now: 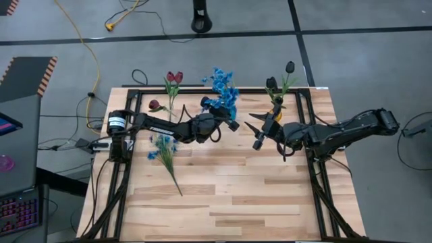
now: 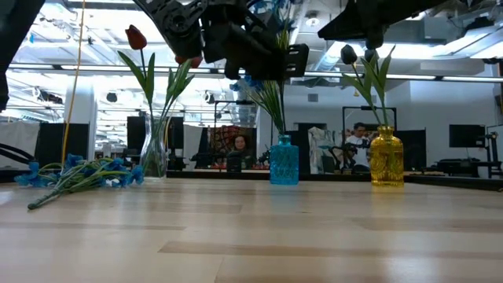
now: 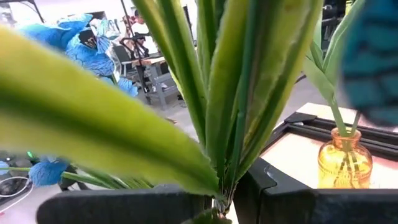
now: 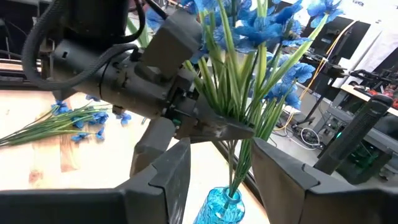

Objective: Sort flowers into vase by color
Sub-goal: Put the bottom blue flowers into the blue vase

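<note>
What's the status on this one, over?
Left tool shut on blue flower bunch, stems in blue vase. Right tool open, hovering alongside. Second blue bunch lying on table.

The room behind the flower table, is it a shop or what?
Probably a robot lab or workshop, not a shop: a person at a desk, another robot rig in the background, and cables on the floor.

L arm reaches across table from left edge, wrist raised above far-centre. Left gripper (image 1: 226, 120) clamped tight, fingers (image 4: 214, 129) pinched together on stems. R arm comes in from right edge, elbow bent, wrist level w/ left one. Right gripper (image 1: 260, 128) near left gripper, not touching; fingers (image 4: 168, 171) spread apart, nothing between them.
</note>
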You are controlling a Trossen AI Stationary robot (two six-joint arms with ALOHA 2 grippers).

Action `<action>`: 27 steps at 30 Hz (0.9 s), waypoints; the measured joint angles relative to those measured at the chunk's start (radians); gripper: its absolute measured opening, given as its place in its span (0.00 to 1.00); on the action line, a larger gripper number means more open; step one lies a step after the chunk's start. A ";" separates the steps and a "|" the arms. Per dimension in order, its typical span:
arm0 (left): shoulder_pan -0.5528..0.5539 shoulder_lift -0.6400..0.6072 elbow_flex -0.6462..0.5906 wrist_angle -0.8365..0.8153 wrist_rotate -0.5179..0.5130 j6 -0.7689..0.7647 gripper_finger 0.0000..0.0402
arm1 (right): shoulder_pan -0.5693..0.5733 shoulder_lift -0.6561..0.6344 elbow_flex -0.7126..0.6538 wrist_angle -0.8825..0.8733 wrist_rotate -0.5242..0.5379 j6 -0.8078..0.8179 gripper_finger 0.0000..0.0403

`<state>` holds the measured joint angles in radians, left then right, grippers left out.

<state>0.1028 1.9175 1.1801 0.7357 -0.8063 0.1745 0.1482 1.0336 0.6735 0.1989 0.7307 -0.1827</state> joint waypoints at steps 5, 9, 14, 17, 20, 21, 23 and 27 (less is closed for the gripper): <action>0.015 0.000 0.000 -0.003 0.015 -0.004 0.07 | 0.000 0.000 0.000 -0.001 -0.001 0.000 0.48; 0.016 0.000 0.000 -0.018 0.037 -0.039 0.07 | 0.000 0.000 0.000 -0.003 -0.002 0.000 0.48; 0.019 0.000 0.000 -0.072 0.038 -0.068 0.07 | 0.000 0.000 0.000 -0.004 -0.002 0.000 0.48; 0.027 -0.001 0.000 -0.109 0.038 -0.113 0.07 | 0.000 0.000 0.000 -0.004 -0.002 0.000 0.48; 0.036 -0.001 0.000 -0.150 0.039 -0.158 0.07 | 0.000 0.000 0.000 -0.004 -0.002 0.002 0.48; 0.040 -0.001 0.000 -0.160 0.041 -0.170 0.07 | 0.000 0.000 0.000 -0.004 -0.002 0.002 0.48; 0.047 -0.001 0.000 -0.179 0.042 -0.190 0.07 | 0.000 0.000 0.000 -0.004 -0.002 0.002 0.48; 0.057 -0.001 0.000 -0.196 0.042 -0.217 0.07 | 0.000 0.000 0.000 -0.004 -0.002 0.002 0.48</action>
<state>0.1596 1.9167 1.1801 0.5400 -0.7639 -0.0421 0.1482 1.0336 0.6735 0.1947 0.7292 -0.1804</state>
